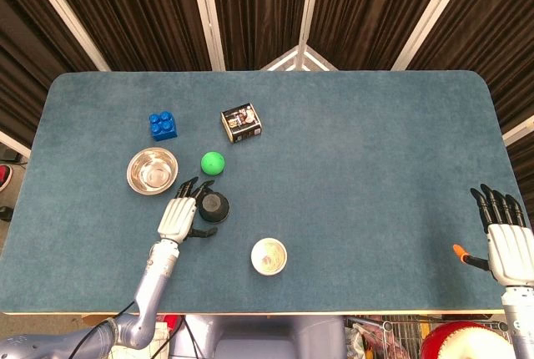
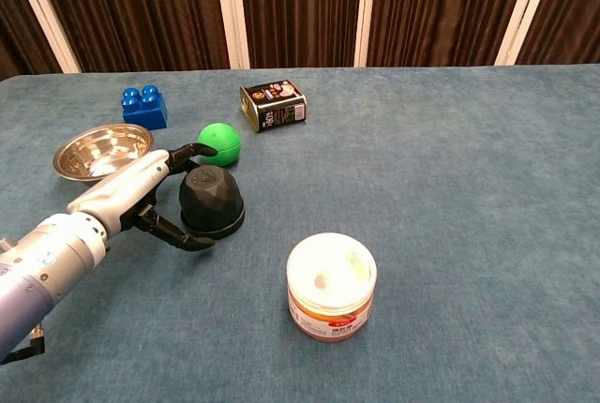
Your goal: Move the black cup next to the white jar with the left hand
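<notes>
The black cup [image 1: 214,206] [image 2: 212,200] stands upside down on the blue table, left of centre. My left hand [image 1: 178,217] [image 2: 131,199] is right beside its left side, fingers spread around it, thumb curving under the near side; I cannot tell whether it touches. It holds nothing. The white jar [image 1: 269,256] [image 2: 331,287] stands nearer the front edge, to the right of the cup. My right hand [image 1: 506,242] hovers open at the table's front right corner, fingers straight.
A green ball [image 1: 213,162] [image 2: 218,141] lies just behind the cup. A steel bowl [image 1: 152,170] [image 2: 101,150] sits to the left, a blue block [image 1: 163,124] [image 2: 144,106] behind it, and a dark tin [image 1: 241,123] [image 2: 273,105] further back.
</notes>
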